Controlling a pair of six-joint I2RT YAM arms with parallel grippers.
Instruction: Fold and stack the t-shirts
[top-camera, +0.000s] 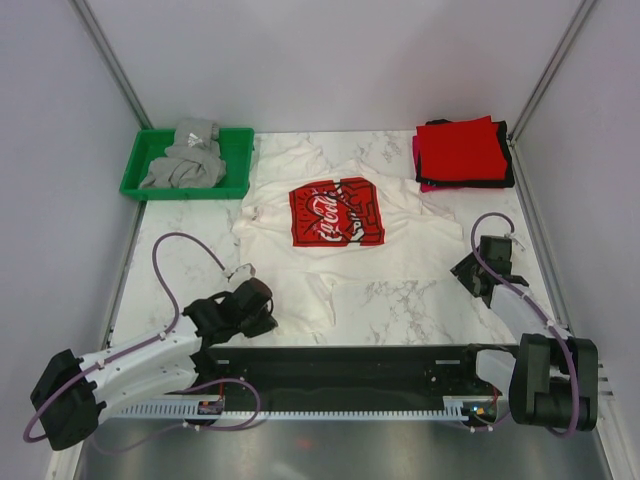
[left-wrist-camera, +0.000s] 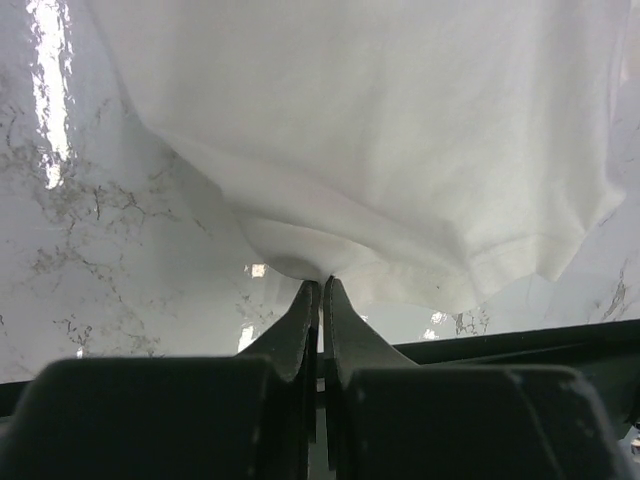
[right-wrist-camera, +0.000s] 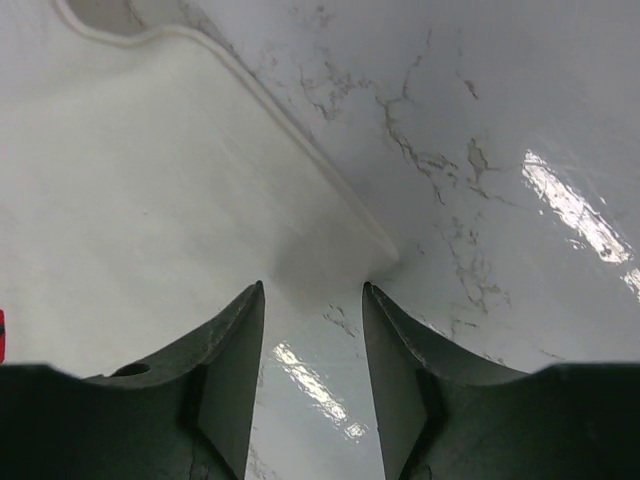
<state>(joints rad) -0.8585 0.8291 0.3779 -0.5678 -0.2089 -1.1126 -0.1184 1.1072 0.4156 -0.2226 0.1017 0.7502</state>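
Note:
The white t-shirt with the red Coca-Cola print lies spread on the middle of the marble table. My left gripper is at its near left hem. In the left wrist view the gripper is shut, pinching a fold of the white cloth. My right gripper is open at the shirt's right edge. In the right wrist view a corner of the white shirt lies just ahead of the open gripper, and nothing is held. A folded stack of red, black and pink shirts sits at the back right.
A green plastic tray at the back left holds a crumpled grey shirt. Grey walls close in the table on the left, back and right. A black rail runs along the near edge between the arm bases.

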